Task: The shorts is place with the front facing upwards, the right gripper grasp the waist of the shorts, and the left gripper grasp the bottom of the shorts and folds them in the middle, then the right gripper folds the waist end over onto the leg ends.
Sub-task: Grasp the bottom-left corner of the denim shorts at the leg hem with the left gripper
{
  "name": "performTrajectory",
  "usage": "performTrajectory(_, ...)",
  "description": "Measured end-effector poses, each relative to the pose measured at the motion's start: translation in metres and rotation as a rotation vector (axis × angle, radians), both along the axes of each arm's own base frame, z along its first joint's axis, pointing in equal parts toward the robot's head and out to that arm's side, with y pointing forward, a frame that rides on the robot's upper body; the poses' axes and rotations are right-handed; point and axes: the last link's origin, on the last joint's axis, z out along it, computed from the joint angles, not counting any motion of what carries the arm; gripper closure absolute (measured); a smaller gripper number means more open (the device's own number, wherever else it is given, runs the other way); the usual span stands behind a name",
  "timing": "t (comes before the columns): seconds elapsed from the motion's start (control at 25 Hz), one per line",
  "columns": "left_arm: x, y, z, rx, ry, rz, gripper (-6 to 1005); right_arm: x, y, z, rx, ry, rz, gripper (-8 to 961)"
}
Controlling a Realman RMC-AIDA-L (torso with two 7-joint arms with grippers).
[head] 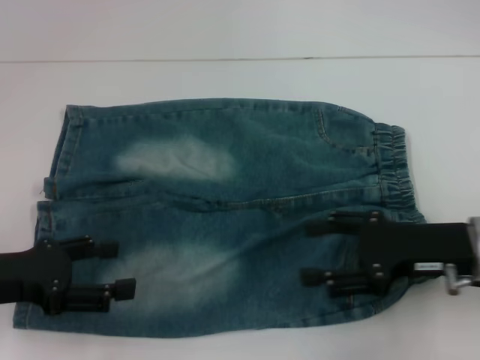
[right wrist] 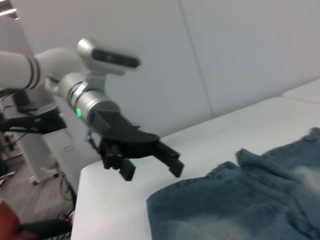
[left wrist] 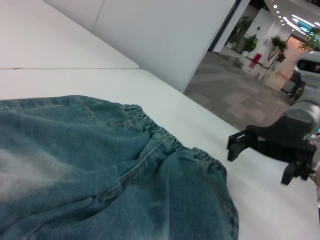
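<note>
**Desk:** Head view shows what, exactly?

**Photographer:** Washed denim shorts point(head: 225, 217) spread flat on the white worktop point(head: 240, 75). The right gripper point(head: 319, 252) hovers with jaws apart over the near leg just inside the waist point(head: 395, 169); the left gripper point(head: 118, 265) hangs, jaws also apart, over the bottom point(head: 41, 259). Neither holds cloth.

**Desk:** What makes a good grasp here?

**Photographer:** Probably dropping each pair squarely onto the near edge, pinching both layers. Fabric is blue-green with pale faded patches and a puckered elastic band.
</note>
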Motion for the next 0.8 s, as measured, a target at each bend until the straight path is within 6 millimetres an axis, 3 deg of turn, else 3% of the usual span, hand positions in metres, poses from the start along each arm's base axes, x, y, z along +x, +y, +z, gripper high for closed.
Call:
performTrajectory(0.16, 0.002, 0.002, -0.001, -0.003, -0.006, -0.005, 67, -0.018, 0.012, -0.027, -0.035, -0.033, 0.068, 101)
performTrajectory(0.44, 0.005, 0.006, -0.003, -0.005, -0.012, -0.011, 66, -0.041, 0.015, -0.049, -0.046, 0.003, 0.151, 100)
performTrajectory(0.8, 0.006, 0.008, -0.004, -0.007, -0.014, -0.005, 67, -0.046, 0.017, -0.056, -0.034, 0.011, 0.16, 99)
